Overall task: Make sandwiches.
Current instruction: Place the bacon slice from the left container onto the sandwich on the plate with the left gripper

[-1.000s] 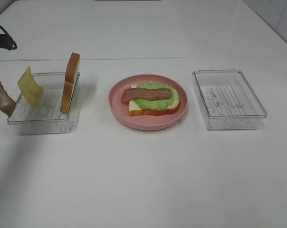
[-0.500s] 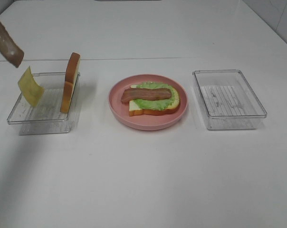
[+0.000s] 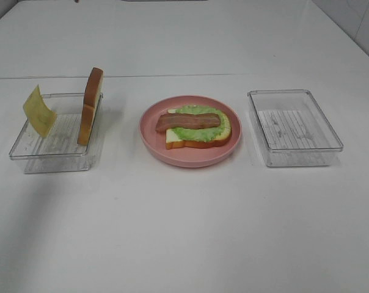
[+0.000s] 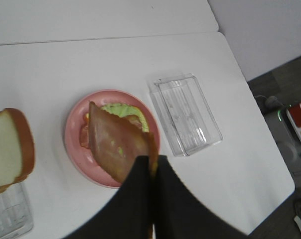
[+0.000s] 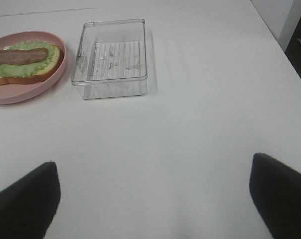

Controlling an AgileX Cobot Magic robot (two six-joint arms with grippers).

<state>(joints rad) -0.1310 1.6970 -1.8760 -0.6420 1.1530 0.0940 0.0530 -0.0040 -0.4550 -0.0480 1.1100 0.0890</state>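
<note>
An open sandwich lies on the pink plate (image 3: 190, 160): a bread slice (image 3: 186, 142), a green lettuce leaf (image 3: 203, 132) and a bacon strip (image 3: 187, 121). A second bread slice (image 3: 90, 113) stands on edge in the left clear tray (image 3: 50, 149), next to a yellow cheese square (image 3: 39, 110). Neither gripper shows in the exterior high view. In the left wrist view my left gripper (image 4: 153, 162) is shut on another bacon strip (image 4: 115, 147), held high above the plate (image 4: 75, 144). My right gripper (image 5: 151, 164) is open and empty over bare table.
An empty clear tray (image 3: 294, 128) stands right of the plate; it also shows in the right wrist view (image 5: 113, 55) and the left wrist view (image 4: 188, 114). The table's right edge and the floor show in the left wrist view.
The left arm with the bacon strip has risen from beside the left tray and left the exterior high view. Plate and trays have not moved.
</note>
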